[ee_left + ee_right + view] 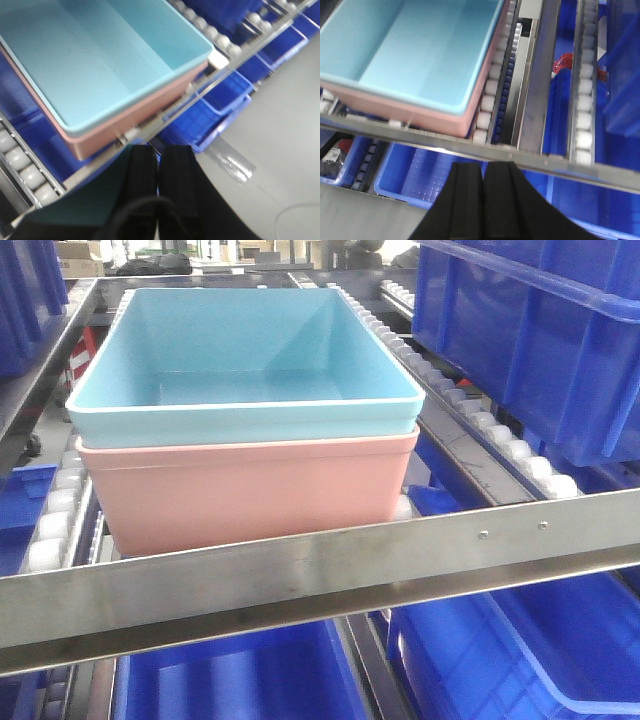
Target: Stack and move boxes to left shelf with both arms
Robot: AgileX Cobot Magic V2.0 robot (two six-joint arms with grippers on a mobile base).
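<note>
The light sky-blue box (pixel 240 360) sits nested inside the salmon-pink box (pixel 250 490), and the stack rests on the left shelf's rollers behind the flat steel front rail (pixel 300 575). In the left wrist view the blue box (pixel 95 55) and pink box (pixel 125 127) lie above and left of my left gripper (pixel 159 150), which is shut and empty, apart from the stack. From the right wrist view, the blue box (pixel 415 50) and pink box (pixel 445 122) lie beyond the rail (pixel 470 145). My right gripper (pixel 483 167) is shut, holding nothing, in front of the rail.
Big dark blue crates stand on the right rack level (pixel 530 340) and on the level below (pixel 500 660). White rollers (pixel 470 405) line the shelf sides. A red object (pixel 565 62) lies in a lower blue crate. Grey floor (pixel 280 125) shows at the right of the left wrist view.
</note>
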